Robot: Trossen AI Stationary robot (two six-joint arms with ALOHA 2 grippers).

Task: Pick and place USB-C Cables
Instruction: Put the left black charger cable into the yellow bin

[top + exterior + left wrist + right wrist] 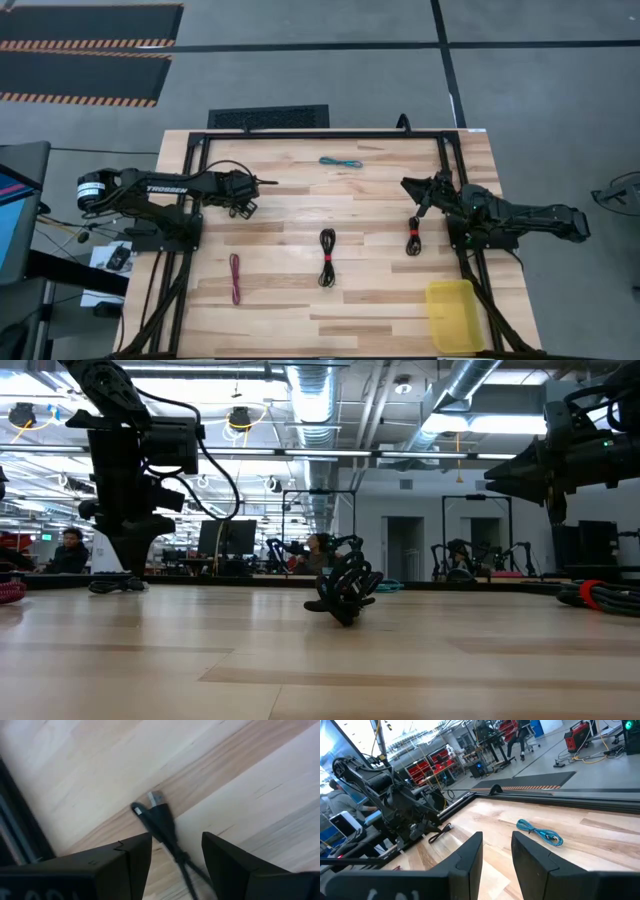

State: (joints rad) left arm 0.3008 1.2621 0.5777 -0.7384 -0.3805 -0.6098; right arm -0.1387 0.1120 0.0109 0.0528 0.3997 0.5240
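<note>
Wooden table (380,215): red-banded black cable (327,257) lengthwise front-to-back

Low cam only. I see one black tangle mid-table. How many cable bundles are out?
Observer: Five: a teal-blue braided cable, a dark red cable, a central black red-banded cable, a right-side black red-banded cable, and a plain black cable under the left gripper.
Operator: Left gripper holding anything?
Observer: No. The left gripper is open, with a plain black plug-ended cable lying on the wood between its fingers.
Operator: Right one? Bin?
Observer: The right gripper is open and empty. A yellow plastic tray sits beside its arm.
</note>
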